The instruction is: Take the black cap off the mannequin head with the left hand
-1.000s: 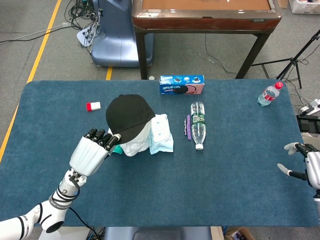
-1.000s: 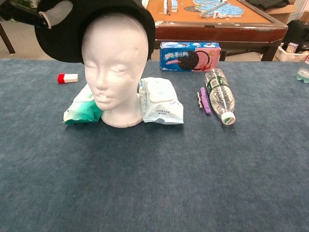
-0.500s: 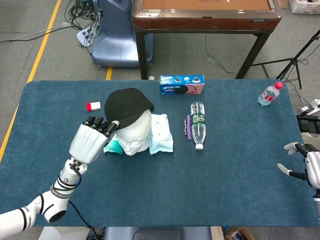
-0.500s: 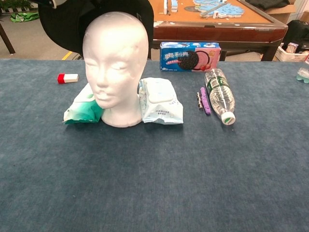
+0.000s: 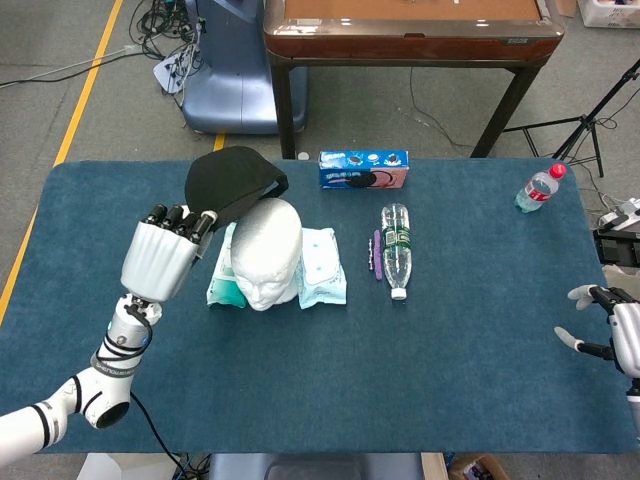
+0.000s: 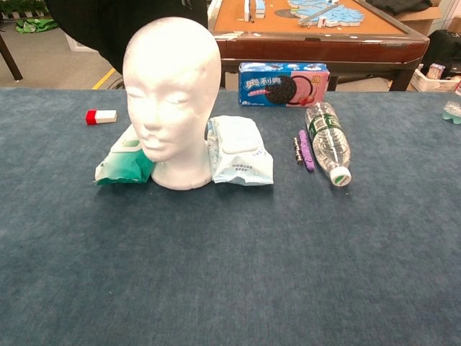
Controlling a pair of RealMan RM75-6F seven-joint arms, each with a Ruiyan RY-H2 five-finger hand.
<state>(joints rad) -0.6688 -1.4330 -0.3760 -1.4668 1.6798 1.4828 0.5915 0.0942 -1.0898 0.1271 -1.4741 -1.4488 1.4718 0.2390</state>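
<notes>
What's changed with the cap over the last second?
The left robot hand, gripping the black fabric cap by its brim, lifted it up and back off the white foam mannequin head, whose crown is now bare. The head, the wipe packs beside it and the right robot hand stayed put.

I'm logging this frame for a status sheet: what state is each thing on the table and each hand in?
black cap: off the head, held up by the left hand
mannequin head: bare, upright
left hand: grips the cap
right hand: holds nothing, fingers apart
clear bottle: lying on its side, capped
small bottle: red cap on
cookie box: closed
wipes pack: lid shut
</notes>
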